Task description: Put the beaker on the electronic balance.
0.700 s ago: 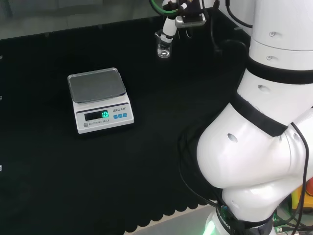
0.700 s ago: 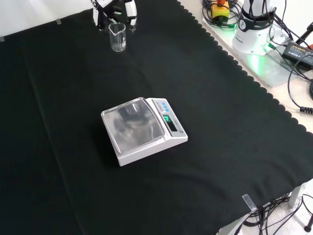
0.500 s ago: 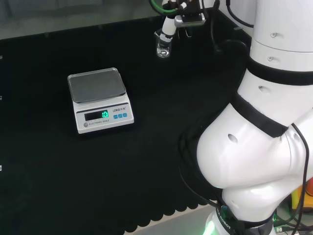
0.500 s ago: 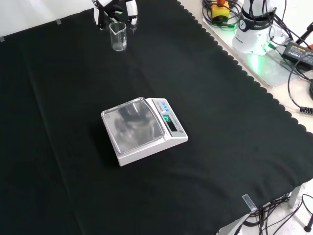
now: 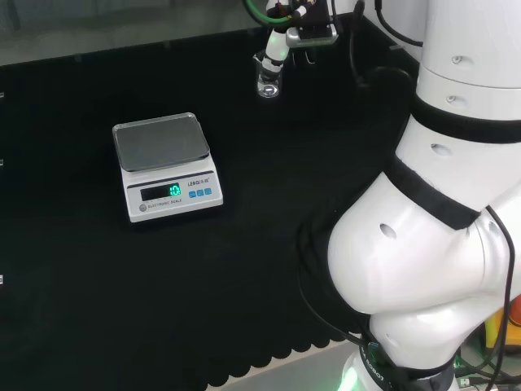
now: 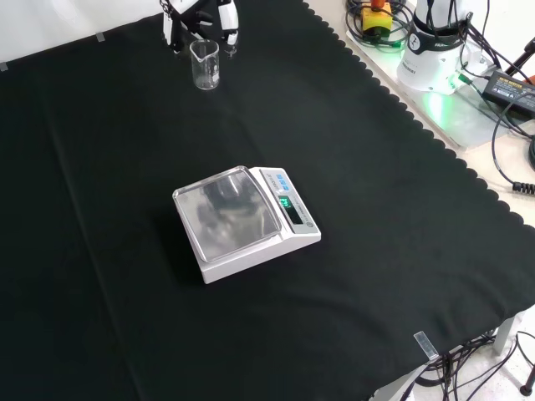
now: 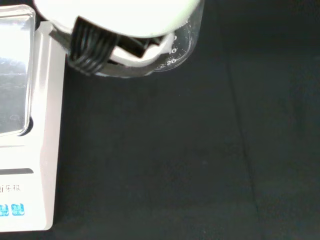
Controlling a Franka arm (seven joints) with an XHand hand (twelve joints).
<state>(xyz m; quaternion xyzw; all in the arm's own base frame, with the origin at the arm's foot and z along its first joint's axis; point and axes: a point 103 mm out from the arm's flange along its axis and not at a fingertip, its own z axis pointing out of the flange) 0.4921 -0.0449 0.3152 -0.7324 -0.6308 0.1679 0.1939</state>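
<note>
A small clear glass beaker [image 5: 267, 81] is at the far side of the black cloth, upright, with the hand [image 5: 279, 42] holding it up in the air. In the front view the fingers [image 6: 226, 18] stand on both sides of the beaker [image 6: 206, 68] and curl round its upper part. The wrist view has the beaker [image 7: 184, 46] right against the hand [image 7: 115, 12], with a black ribbed finger pad across its wall. The white electronic balance [image 5: 165, 173] sits mid-cloth with a bare steel pan [image 6: 227, 215] and a lit green display; its edge [image 7: 47, 125] is also in the wrist view.
The arm's big white links [image 5: 440, 212] take up the head view's right side. Past the cloth's scalloped edge in the front view stand the arm's base [image 6: 435, 50], cables and a power brick [image 6: 510, 83]. Open black cloth lies between beaker and balance.
The hand and the beaker have shifted a little: leftward in the head view, slightly nearer and rightward in the front view. The balance has not moved.
</note>
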